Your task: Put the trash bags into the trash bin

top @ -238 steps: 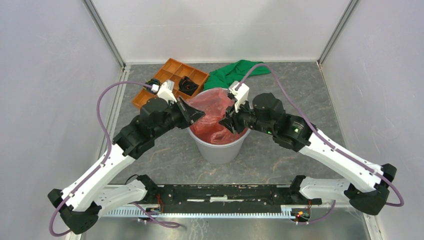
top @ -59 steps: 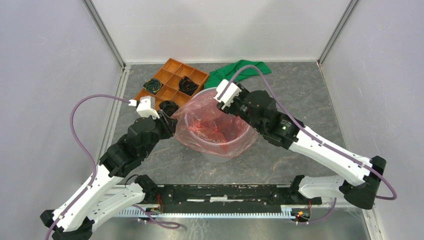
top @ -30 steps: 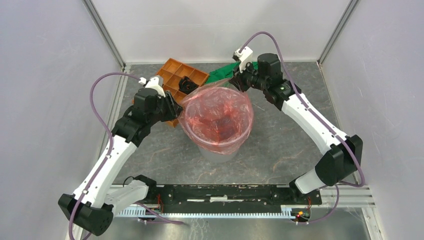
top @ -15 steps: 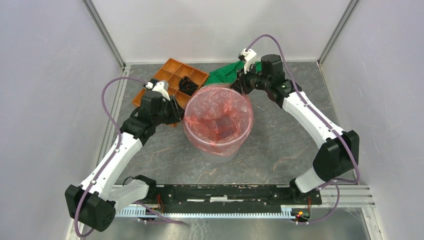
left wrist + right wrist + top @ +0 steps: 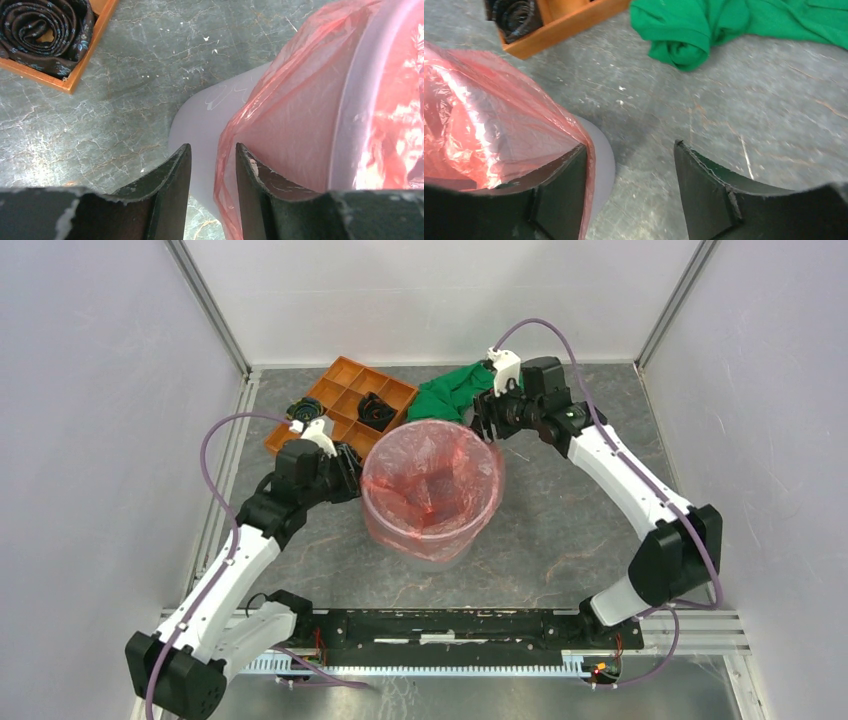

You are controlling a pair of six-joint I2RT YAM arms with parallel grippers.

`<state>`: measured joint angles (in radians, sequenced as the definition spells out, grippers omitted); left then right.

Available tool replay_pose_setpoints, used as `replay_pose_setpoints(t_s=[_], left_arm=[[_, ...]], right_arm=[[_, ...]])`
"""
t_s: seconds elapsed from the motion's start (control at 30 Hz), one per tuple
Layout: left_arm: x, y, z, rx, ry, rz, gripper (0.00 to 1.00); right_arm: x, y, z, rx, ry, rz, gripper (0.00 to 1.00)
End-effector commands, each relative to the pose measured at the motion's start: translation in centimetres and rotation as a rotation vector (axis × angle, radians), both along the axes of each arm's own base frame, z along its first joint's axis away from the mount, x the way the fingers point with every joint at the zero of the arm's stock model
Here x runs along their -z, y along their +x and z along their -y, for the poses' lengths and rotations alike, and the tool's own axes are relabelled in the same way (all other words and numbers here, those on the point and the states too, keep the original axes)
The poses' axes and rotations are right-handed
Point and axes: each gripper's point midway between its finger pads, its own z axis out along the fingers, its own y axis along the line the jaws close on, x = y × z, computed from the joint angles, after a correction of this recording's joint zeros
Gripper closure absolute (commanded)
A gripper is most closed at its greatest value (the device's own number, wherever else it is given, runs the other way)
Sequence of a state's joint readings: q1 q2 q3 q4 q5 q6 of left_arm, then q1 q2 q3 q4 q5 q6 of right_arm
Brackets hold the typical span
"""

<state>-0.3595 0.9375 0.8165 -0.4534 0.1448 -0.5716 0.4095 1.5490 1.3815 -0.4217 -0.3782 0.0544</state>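
Note:
The red-pink trash bag (image 5: 430, 475) lines the round greyish-white trash bin (image 5: 436, 552), its mouth spread open and folded down over the rim. My left gripper (image 5: 349, 476) is at the bin's left side, slanting more sideways than down. In the left wrist view it (image 5: 212, 147) is narrowly open, with the bin wall (image 5: 200, 112) and the bag's loose hem (image 5: 300, 100) between its fingers. My right gripper (image 5: 488, 427) is at the bin's far right rim. In the right wrist view it (image 5: 630, 146) is wide open, its left finger against the bag's edge (image 5: 484, 125) and bin wall (image 5: 605, 150).
An orange compartment tray (image 5: 338, 380) holding black rolled items (image 5: 375, 410) stands behind and left of the bin, close to my left arm. A green cloth (image 5: 455, 390) lies behind the bin under my right wrist. Grey walls enclose the table on three sides.
The bag went from a crumpled mass held by both grippers to a liner stretched over the rim. Both grippers moved outward and down the bin's sides, and the right one now stands open.

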Motion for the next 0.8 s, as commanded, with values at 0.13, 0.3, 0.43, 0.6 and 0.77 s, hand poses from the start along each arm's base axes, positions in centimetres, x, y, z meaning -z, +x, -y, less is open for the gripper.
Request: replay_pose_setpoints(t_s=[0.13, 0.3, 0.43, 0.6, 0.77], left_arm=[[-1.7, -1.1, 1.0, 0.024, -0.123, 0.047, 0.52], [-2.0, -1.8, 1.0, 0.035, -0.134, 0.054, 0.52], [-2.4, -2.2, 0.9, 0.031, -0.148, 0.066, 0.52], [-2.3, -2.6, 0.9, 0.027, -0.165, 0.068, 0.52], [-2.0, -3.0, 0.7, 0.026, -0.165, 0.060, 0.51]], right_arm=[[-9.9, -4.8, 6.1, 0.169, -0.028, 0.264, 0.15], [-11.3, -8.9, 7.1, 0.160, 0.039, 0.289, 0.10], [-11.0, -11.2, 6.8, 0.130, 0.104, 0.254, 0.10], [-9.4, -14.1, 7.1, 0.122, 0.169, 0.223, 0.27], [-9.6, -15.3, 5.8, 0.069, 0.283, 0.231, 0.48]])
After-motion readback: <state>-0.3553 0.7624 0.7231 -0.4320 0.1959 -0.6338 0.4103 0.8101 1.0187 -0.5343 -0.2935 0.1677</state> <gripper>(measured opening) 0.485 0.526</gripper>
